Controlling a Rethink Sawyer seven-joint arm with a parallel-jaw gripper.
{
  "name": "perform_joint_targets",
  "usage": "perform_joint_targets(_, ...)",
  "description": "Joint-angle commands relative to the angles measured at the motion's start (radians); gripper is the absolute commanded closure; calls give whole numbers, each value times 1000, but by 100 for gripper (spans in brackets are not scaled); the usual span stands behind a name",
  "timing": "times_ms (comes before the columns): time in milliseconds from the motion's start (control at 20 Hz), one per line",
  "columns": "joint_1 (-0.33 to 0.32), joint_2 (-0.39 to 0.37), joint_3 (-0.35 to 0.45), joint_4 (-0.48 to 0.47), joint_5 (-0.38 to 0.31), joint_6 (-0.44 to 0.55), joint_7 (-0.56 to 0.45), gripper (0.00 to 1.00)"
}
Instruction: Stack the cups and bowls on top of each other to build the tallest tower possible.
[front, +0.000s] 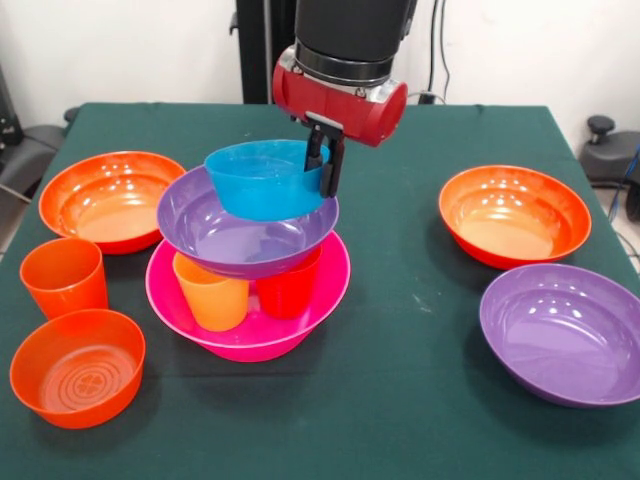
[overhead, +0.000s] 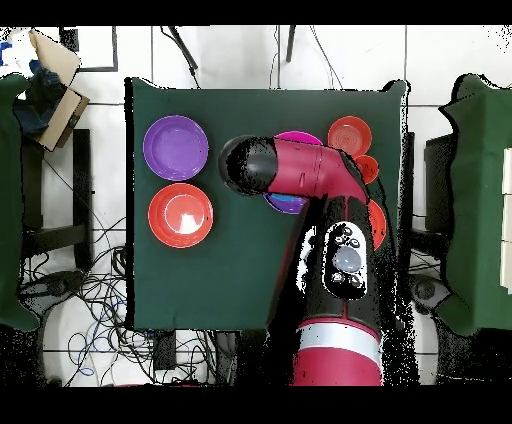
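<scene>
Currently on the green desk (front: 420, 330): pink bowl (front: 320, 290) holding an orange cup (front: 212, 292) and a red cup (front: 288, 290); purple bowl (front: 235, 240) atop those; blue bowl (front: 260, 180) uppermost, its rim pinched between the fingers of the gripper (front: 325, 160).

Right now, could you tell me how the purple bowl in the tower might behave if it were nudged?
The purple bowl rests on two cups, orange and red, so it would probably tip or slide. Its glossy plastic looks slippery and light. The blue bowl on top would likely stay in the gripper.
</scene>
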Motion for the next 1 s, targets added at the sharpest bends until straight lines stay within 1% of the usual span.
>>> perform_joint_targets(50, 15, 0, 28, 119, -1, -71, 119, 100)
perform_joint_targets(400, 44, 1, -22, 99, -21, -60, 122, 100)
perform_joint_targets(550, 55, 9, -38, 73, -22, -49, 119, 100)
perform_joint_targets(1000, 49, 18, -42, 53, -18, -53, 91, 100)
